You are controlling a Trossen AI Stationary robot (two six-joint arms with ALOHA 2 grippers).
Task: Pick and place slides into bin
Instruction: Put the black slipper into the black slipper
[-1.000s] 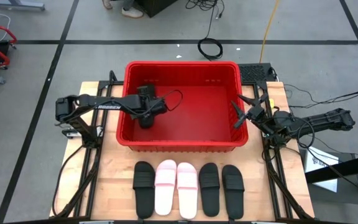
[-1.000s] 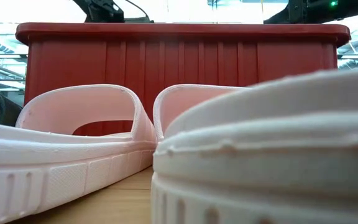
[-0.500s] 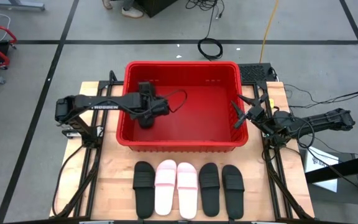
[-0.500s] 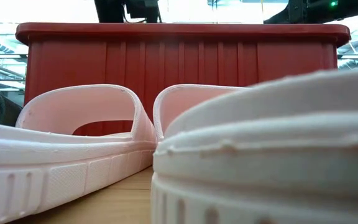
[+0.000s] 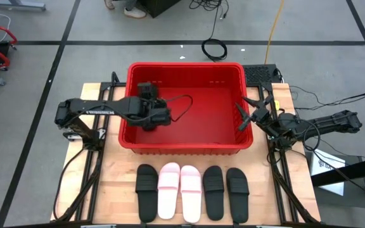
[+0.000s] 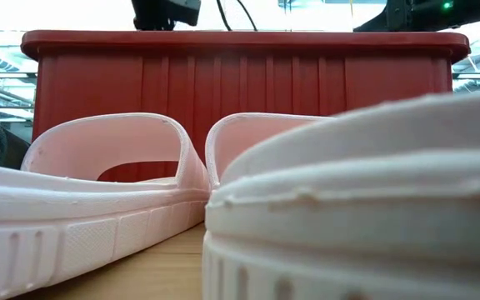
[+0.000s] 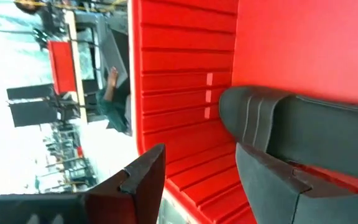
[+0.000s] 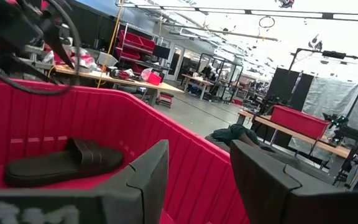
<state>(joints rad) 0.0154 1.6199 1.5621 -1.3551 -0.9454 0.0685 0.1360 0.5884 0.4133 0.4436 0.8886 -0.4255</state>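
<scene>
One black slide [image 8: 64,163] already lies flat on the floor of the red bin [image 5: 185,147], strap uppermost, against the bin's left wall. The left gripper [image 5: 149,117] hangs over that same left part of the bin, its fingers [image 7: 143,180] spread and holding nothing; the slide shows just beyond them in the left wrist view.

Five slides remain outside the bin, set side by side in a row on the wooden table [image 5: 109,190] just off the bin's front wall. Counting along the row from the bin's left corner: a black slide [image 5: 147,190], two pale pink slides [image 5: 179,190], then two further black slides [image 5: 225,190]. Each lies sole down, its long axis square to the bin's front wall.

The right gripper [image 5: 247,116] sits at the bin's right wall, about midway along it, fingers parted and empty.

Judgement: the row lies on the far side of the bin's front wall from both grippers. The right gripper stands nearer the black slides at its end of the row; the left gripper must first clear the bin's rim. Either would have to turn its fingers across a slide's width to close on the strap or sole edges.
</scene>
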